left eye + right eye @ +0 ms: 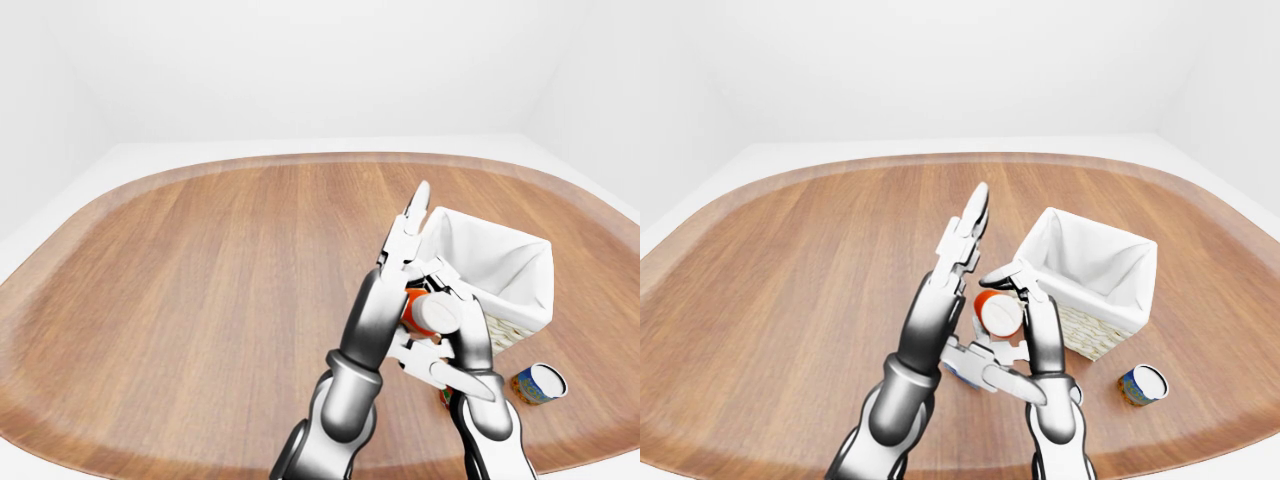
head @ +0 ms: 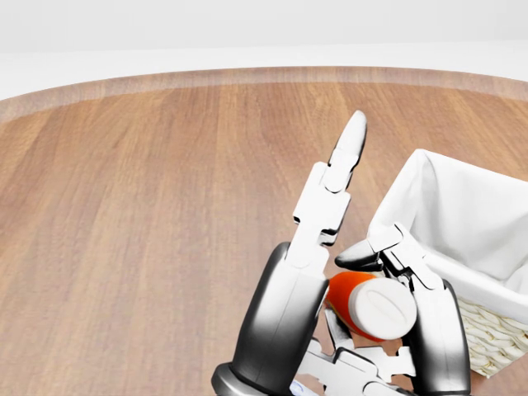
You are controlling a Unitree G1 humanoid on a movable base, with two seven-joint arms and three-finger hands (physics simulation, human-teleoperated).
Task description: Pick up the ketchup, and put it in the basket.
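The ketchup (image 1: 998,312), a red bottle with a white cap, is held in the air between my two hands, its cap toward the camera. My right hand (image 1: 987,318) has its fingers (image 2: 371,247) curled round the bottle from above and below. My left hand (image 1: 965,240) is open, its fingers straight and pointing up, its palm against the bottle's left side. The basket (image 1: 1118,262), wicker with a white cloth lining, stands on the table just right of the hands. The bottle is beside the basket's near left corner, not inside it.
The oval wooden table (image 1: 790,280) fills the views. A small blue and yellow can (image 1: 1143,384) stands upright right of my right arm, below the basket. A small object under the hands is mostly hidden.
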